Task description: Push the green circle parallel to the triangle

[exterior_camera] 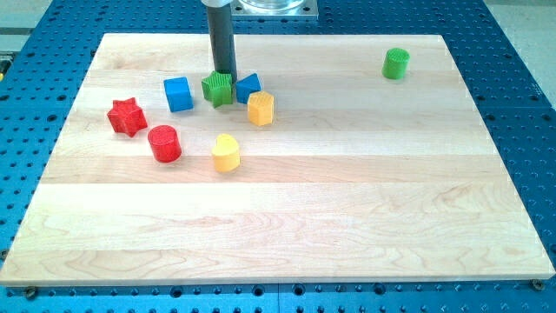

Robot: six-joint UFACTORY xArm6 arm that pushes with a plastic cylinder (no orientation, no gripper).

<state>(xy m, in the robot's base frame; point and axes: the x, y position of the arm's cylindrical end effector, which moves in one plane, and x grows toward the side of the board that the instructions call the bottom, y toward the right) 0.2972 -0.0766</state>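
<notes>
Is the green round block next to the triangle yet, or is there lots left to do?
Lots left. Nothing looks done: the green circle sits alone near the view's top right, far from the blue triangle. My tip is on the other side, at the green star beside the triangle, not touching the circle. It has yet to reach the circle and push it across.

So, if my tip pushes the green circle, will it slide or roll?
The green circle stands upright on its flat end, so it probably slides rather than rolls. An off-centre push may spin it aside. My tip is far off, at the green star.
</notes>
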